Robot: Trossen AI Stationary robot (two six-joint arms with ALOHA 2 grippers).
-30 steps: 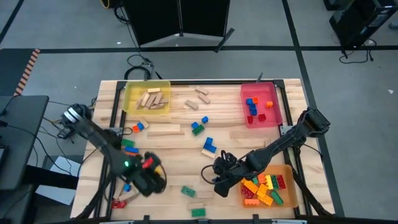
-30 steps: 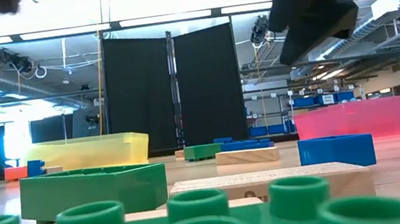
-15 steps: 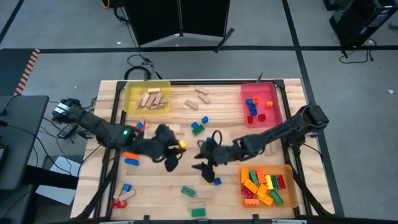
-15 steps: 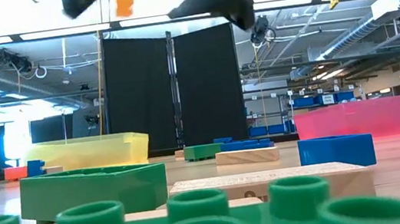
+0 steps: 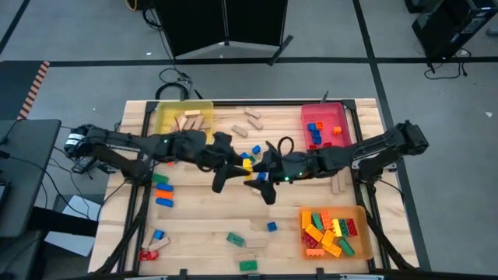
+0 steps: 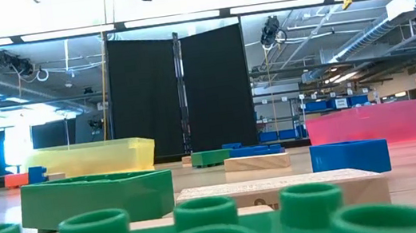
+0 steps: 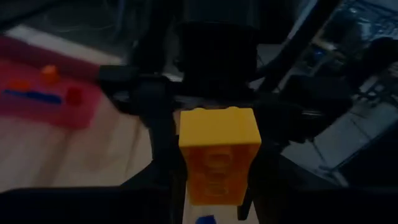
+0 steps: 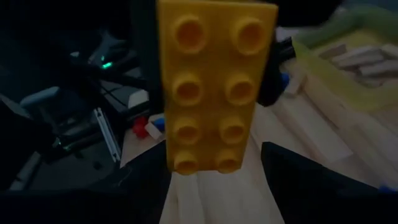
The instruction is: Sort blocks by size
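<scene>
The left claw (image 5: pixel 238 162), over the middle of the table (image 5: pixel 202 225), is clamped on a yellow brick (image 5: pixel 247 162). It looks light, rigid and slick, so the flat sides are the place to hold it. Just right, the right claw (image 5: pixel 261 169) faces it, fingers apart.

**Materials and Surface Finish**

The table (image 5: pixel 202 225) top is pale planked wood, matt with visible grain. The yellow brick (image 8: pixel 214 87) is smooth, slightly glossy moulded plastic with round studs. The green brick (image 6: pixel 96 197) is the same plastic. The wooden block (image 6: pixel 278 188) is tan and unfinished. The yellow tray (image 6: pixel 89 159) and the pink tray (image 6: pixel 370 124) are translucent plastic.
</scene>
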